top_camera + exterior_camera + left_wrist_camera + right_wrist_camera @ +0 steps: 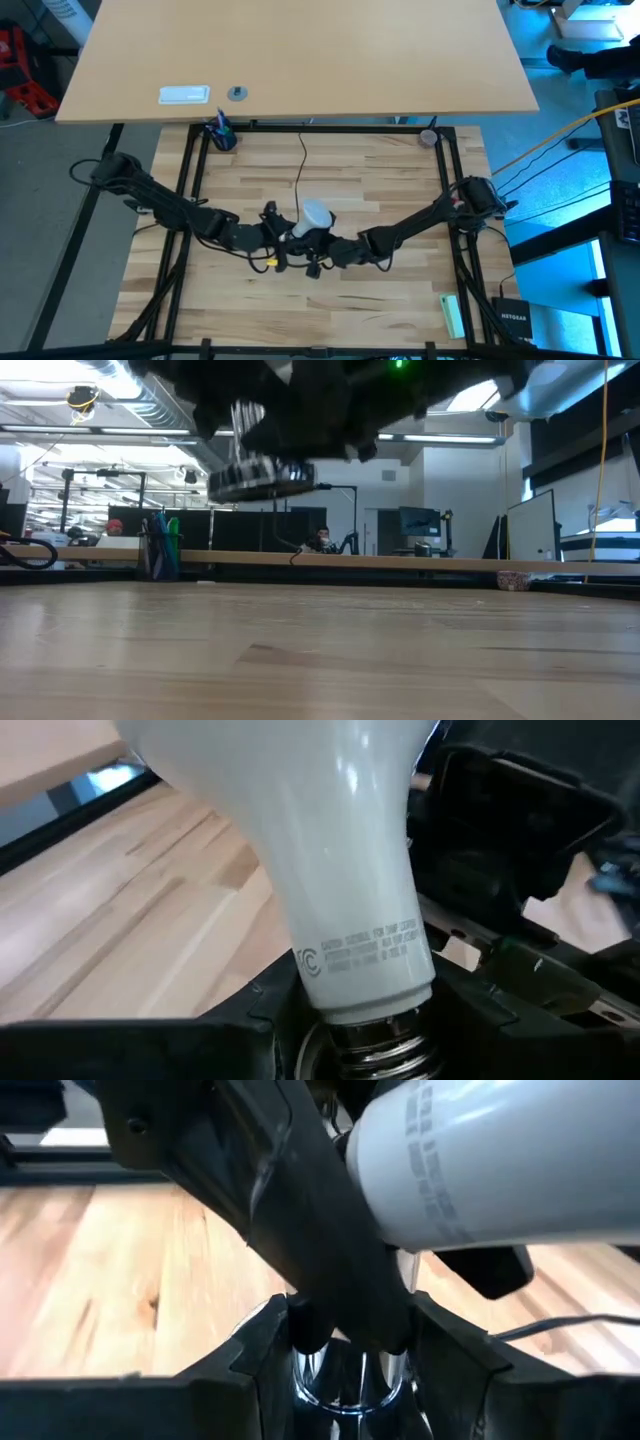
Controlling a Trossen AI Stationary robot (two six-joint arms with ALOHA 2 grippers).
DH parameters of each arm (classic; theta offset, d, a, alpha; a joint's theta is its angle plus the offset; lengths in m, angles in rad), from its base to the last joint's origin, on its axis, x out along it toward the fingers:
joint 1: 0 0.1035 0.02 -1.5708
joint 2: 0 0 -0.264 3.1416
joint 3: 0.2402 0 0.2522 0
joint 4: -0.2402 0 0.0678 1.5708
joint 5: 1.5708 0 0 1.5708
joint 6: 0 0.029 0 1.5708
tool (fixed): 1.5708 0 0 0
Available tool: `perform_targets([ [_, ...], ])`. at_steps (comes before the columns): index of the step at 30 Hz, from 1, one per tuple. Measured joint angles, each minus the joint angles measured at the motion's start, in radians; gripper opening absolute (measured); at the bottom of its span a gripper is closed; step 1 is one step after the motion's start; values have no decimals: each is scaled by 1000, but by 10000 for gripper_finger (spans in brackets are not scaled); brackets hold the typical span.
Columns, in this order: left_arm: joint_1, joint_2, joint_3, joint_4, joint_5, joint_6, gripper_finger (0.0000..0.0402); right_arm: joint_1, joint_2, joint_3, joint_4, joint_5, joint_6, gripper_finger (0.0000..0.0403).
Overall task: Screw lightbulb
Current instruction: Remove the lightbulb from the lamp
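Both tools meet above the middle of the tabletop (400, 200): the left tool (375, 1055) is pinched on the lightbulb (300, 840) at its threaded metal base, seemingly to control the turn, while the right tool (350, 1380) clamps the silver socket (345, 1385), apparently steadying it. Lifted clear of the wood, bulb and socket sit close together, their axes seemingly being brought into line; the black cord (301, 160) trails away behind.

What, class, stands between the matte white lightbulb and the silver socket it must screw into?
Nothing visible: in the left wrist view the matte white flared lightbulb has its threaded metal base down between that gripper's jaws.
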Motion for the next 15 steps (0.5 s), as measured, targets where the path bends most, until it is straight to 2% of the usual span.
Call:
perform_targets([
  [6,0,57,-2,-36,1,-8,141,-14,70,0,14,-16,1,163],
  [11,12,72,-2,-120,-4,-22,157,-22,115,0,23,-43,18,163],
  [15,12,74,0,-128,-15,-22,156,-22,144,-9,-9,-49,34,163],
])
